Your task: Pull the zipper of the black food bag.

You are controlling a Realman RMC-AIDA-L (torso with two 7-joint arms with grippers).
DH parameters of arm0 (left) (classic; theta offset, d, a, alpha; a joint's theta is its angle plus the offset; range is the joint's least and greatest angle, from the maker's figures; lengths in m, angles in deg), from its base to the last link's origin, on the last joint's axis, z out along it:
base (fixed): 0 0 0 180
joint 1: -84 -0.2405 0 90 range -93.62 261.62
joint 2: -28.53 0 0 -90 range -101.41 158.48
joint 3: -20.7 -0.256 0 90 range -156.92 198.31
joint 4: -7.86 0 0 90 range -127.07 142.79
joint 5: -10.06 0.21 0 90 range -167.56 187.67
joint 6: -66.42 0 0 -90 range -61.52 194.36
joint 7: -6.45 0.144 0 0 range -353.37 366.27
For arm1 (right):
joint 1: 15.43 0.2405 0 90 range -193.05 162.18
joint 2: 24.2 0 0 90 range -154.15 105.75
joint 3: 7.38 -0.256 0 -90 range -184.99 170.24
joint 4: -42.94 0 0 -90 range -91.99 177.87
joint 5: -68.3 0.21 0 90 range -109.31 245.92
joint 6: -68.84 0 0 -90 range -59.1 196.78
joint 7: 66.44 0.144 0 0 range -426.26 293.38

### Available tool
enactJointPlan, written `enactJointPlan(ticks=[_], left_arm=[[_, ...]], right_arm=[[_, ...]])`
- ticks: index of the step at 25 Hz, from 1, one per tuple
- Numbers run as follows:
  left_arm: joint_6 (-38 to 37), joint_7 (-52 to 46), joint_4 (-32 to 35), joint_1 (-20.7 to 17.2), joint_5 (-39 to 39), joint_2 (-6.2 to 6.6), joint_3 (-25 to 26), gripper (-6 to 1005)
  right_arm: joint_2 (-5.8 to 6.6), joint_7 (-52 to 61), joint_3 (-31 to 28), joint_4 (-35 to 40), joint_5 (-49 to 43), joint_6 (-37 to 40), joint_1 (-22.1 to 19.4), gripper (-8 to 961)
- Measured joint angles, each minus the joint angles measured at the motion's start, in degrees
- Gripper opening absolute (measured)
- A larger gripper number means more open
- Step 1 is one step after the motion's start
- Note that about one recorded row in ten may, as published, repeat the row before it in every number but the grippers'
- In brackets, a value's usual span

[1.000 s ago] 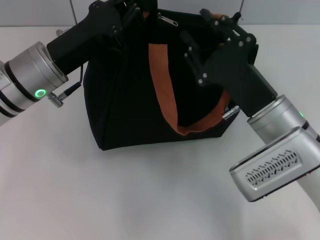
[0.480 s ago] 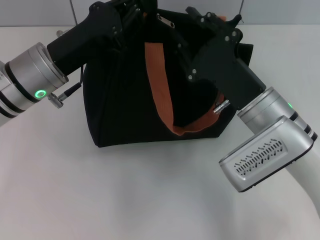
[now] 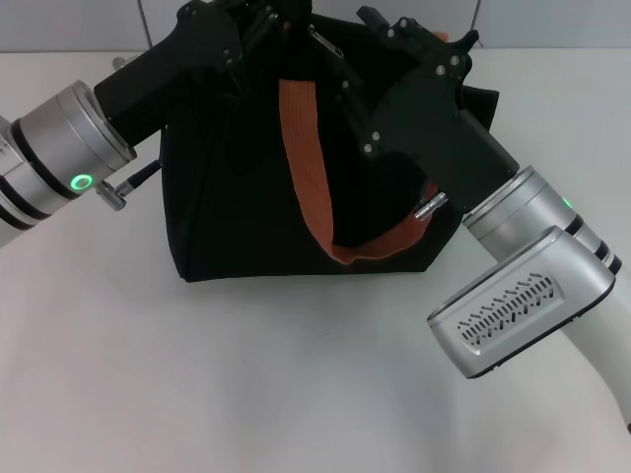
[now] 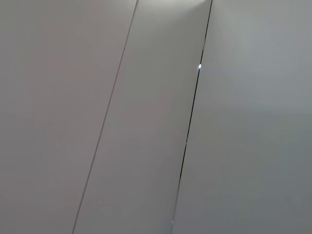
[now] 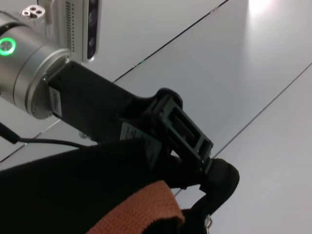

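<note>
Seen from the right wrist, the left gripper [image 5: 207,168] reaches in from the silver arm [image 5: 29,73], which carries a lit green ring, and meets a bunched corner of the black food bag [image 5: 68,190], with black fabric gathered at its tip. An orange-brown strap handle [image 5: 141,207] curves across the bag's top just beside that pinched corner, and a small silvery bit of metal [image 5: 208,223] hangs at the fabric's edge, too little of it showing to name. Behind them runs a pale wall panel [image 5: 243,73] crossed by thin dark seams.

Black food bag [image 3: 246,207] centre on table [image 3: 197,374]; left gripper [image 3: 281,18] at its top-left, right gripper [image 3: 380,30] top-right.
</note>
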Motion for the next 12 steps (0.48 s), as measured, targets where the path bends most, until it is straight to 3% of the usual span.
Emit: enactJointPlan(ticks=[12], left_arm=[[0.95,0.02,0.07,0.15,0.0,0.0,0.25,93]], right_arm=[[0.0,-1.39,-0.05,-0.12,-0.81,0.3,0.44,438]])
